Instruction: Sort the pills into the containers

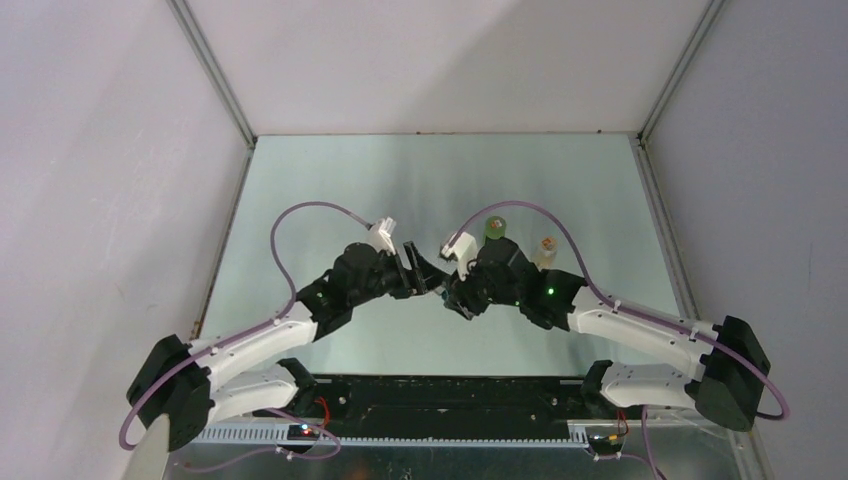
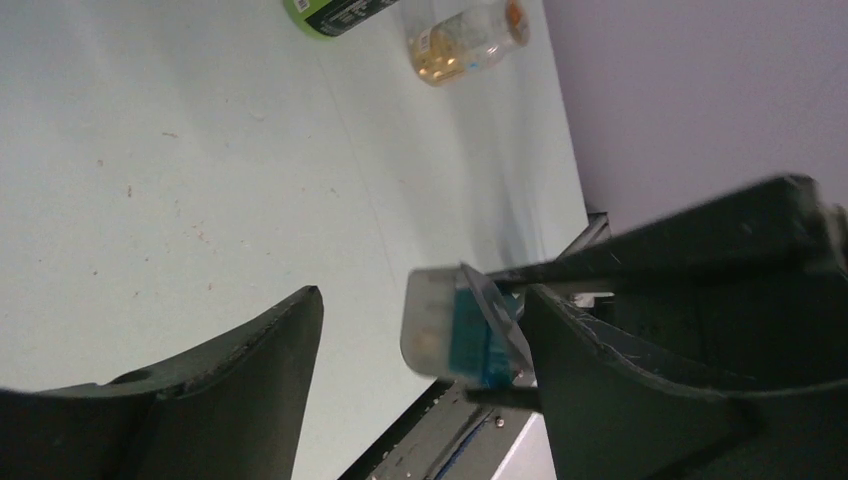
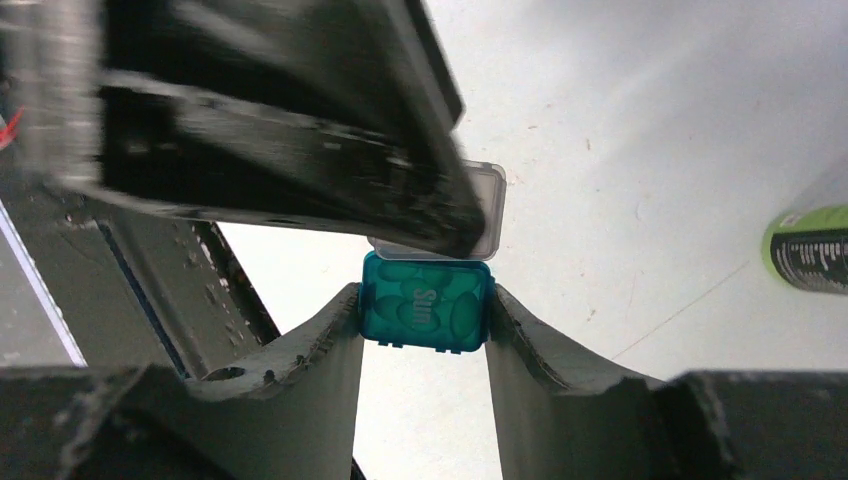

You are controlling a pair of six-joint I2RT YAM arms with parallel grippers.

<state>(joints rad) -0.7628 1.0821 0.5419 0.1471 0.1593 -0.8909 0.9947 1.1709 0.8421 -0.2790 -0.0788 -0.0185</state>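
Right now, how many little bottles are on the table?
2. The dark green-topped bottle stands beyond the right arm; the pale orange-topped bottle stands just right of it. The arms might hide another.

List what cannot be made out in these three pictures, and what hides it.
- Top view: the left gripper and right gripper hide the teal pill box.
- Right wrist view: the tinted wall hides whether pills are inside; the left gripper is blurred.
- Both wrist views: the green-topped bottle is cut by the frame edge.
- Left wrist view: the orange-topped bottle shows its contents too small to tell.
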